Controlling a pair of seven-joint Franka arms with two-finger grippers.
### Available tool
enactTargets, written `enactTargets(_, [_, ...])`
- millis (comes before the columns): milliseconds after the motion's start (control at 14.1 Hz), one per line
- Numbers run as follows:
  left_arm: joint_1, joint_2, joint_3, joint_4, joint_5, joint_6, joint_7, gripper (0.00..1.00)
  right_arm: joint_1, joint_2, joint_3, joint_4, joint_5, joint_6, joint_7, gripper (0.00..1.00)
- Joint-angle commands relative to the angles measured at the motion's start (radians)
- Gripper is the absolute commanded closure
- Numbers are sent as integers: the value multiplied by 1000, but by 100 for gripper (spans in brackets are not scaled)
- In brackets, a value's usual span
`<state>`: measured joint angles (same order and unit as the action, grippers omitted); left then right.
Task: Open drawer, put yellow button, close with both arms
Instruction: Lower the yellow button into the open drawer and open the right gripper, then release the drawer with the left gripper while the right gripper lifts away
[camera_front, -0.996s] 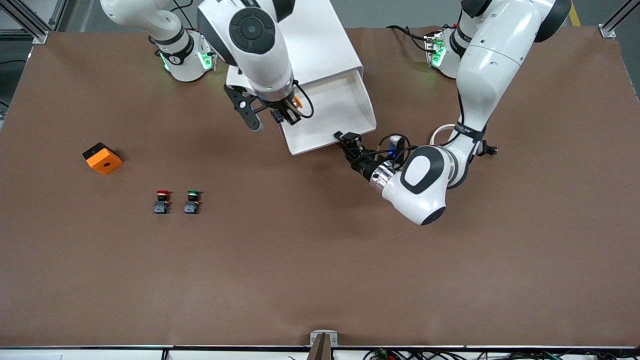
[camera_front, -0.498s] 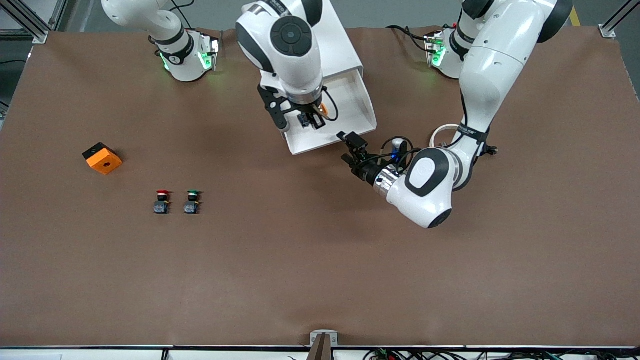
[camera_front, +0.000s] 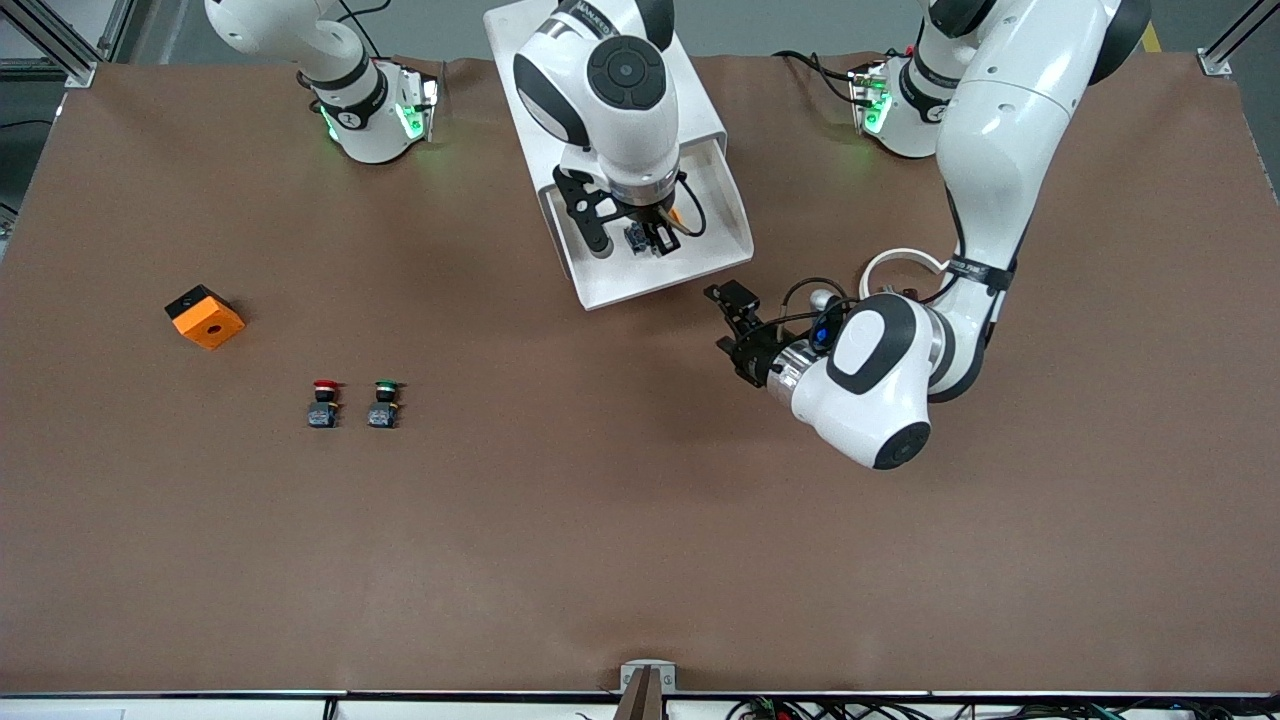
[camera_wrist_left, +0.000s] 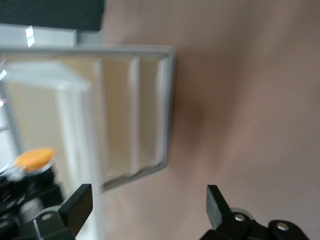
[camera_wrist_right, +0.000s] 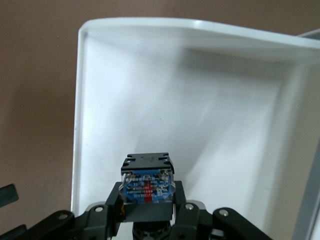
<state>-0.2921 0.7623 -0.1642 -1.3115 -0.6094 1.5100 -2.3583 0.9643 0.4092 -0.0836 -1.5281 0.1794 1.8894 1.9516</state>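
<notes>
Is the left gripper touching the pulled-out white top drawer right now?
Apart. The front view shows brown table between the open left gripper and the white drawer.

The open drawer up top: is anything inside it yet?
The drawer shows only bare white floor. The right gripper hangs over it, shut on the yellow button, not yet released. Its wrist hides the part of the floor near the cabinet.

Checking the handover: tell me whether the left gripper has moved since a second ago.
Yes. The left gripper has backed off the open drawer front, toward the left arm's end of the table; its fingers are open.
</notes>
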Motion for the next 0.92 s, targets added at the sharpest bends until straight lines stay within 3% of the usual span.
enactTargets(0, [-6,-12,-12,41,152,-5,29,0,14,19,-15,26,20,-7,30,78])
enactTargets(142, [-1,-23,-2,55,175,-5,120,0,16,19,-15,22,20,-9,93,78])
enactTargets(356, [-4,-66,32,54,242,-4,426,0,31,22,-15,16,17,-16,119,74])
enactTargets(498, [-16,-90,11,48,424,-2,711,0,36,33,-15,16,17,-15,119,52])
enactTargets(640, [-12,-106,-3,32,465,-2,868,0,48,40,-15,17,17,-15,119,23])
enactTargets(711, [-6,-121,-5,31,467,-1,922,0,48,39,-15,17,17,-15,119,3])
enactTargets(854, [-6,-164,-11,-7,467,13,1038,0,48,36,-15,26,17,-16,119,0])
